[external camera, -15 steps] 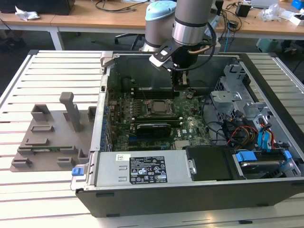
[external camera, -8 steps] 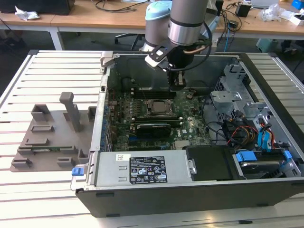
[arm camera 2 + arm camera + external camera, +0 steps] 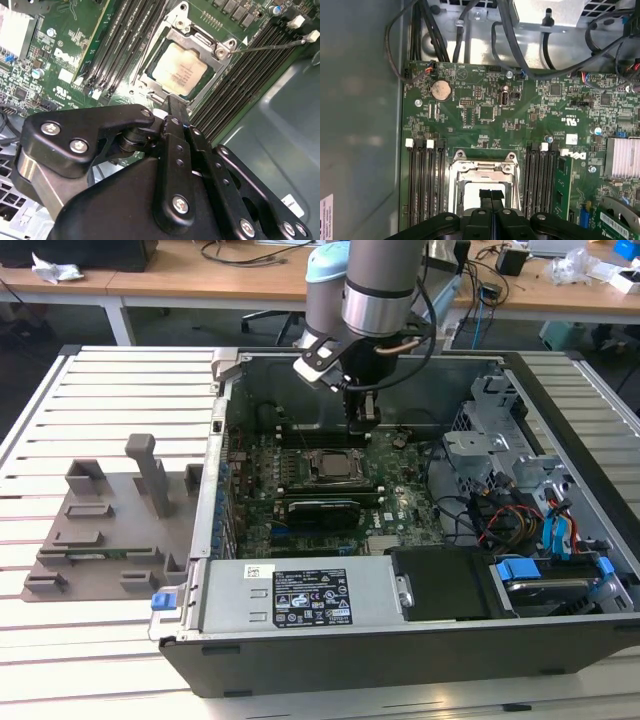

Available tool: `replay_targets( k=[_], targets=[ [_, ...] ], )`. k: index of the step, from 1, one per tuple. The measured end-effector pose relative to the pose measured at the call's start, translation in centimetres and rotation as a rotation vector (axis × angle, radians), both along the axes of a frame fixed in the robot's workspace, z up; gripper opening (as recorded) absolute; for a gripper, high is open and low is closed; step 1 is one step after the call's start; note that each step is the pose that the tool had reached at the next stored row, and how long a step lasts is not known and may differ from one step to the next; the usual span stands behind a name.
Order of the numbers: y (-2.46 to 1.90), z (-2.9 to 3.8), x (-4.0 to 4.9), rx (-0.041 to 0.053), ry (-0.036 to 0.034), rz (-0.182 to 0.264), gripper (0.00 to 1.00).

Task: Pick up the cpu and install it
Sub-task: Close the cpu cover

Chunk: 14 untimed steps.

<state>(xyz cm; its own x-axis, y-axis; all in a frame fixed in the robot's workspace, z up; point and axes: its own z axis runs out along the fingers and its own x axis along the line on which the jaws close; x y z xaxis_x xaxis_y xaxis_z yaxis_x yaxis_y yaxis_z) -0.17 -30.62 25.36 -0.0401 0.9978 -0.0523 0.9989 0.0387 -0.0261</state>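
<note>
Gripper [image 3: 491, 196] hangs clenched on nothing, close beside the cpu [image 3: 180, 70], which lies inside the socket frame [image 3: 220, 48] on the motherboard [image 3: 485, 115].

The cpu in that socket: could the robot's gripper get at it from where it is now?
Probably yes: the gripper hangs close above the cpu, whose silver top lies bare, with nothing between them.
</note>
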Motion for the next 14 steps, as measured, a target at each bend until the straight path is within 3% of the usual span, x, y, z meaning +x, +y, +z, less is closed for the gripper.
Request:
replay_targets(
  k=[10,14],
  targets=[
    [0.00,-0.41,-0.61,-0.0001,0.0001,0.000,0.11],
    [0.00,-0.72,-1.29,-0.0002,0.0001,0.000,0.11]
  ],
)
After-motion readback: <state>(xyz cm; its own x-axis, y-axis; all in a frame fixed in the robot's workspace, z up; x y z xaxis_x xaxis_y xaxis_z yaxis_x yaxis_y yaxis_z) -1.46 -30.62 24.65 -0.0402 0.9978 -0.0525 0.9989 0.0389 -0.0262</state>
